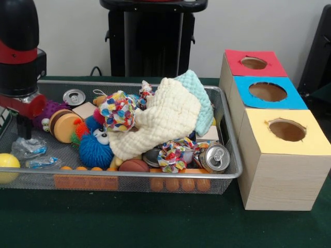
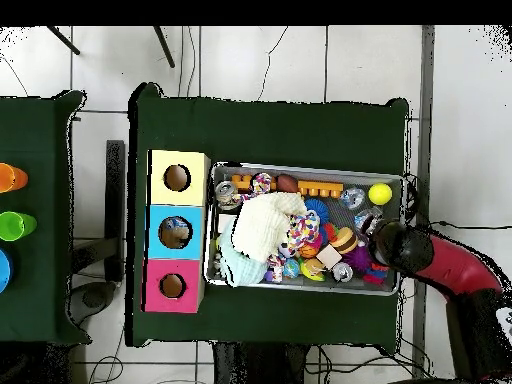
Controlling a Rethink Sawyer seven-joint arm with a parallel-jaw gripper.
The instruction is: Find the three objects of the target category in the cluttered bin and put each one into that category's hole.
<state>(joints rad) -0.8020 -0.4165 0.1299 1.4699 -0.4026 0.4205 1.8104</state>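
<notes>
wire bin (image 1: 227,173) front; cream cloth (image 1: 160,121) hides toys beneath.

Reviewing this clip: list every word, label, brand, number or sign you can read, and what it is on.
None can be read.
Cans: only the tops show; any print is hidden or too small.
Boxes, red, blue and yellow: plain tops, no lettering.
Patterned cloth: coloured patches, no text.
Arm: no marking visible.
</notes>
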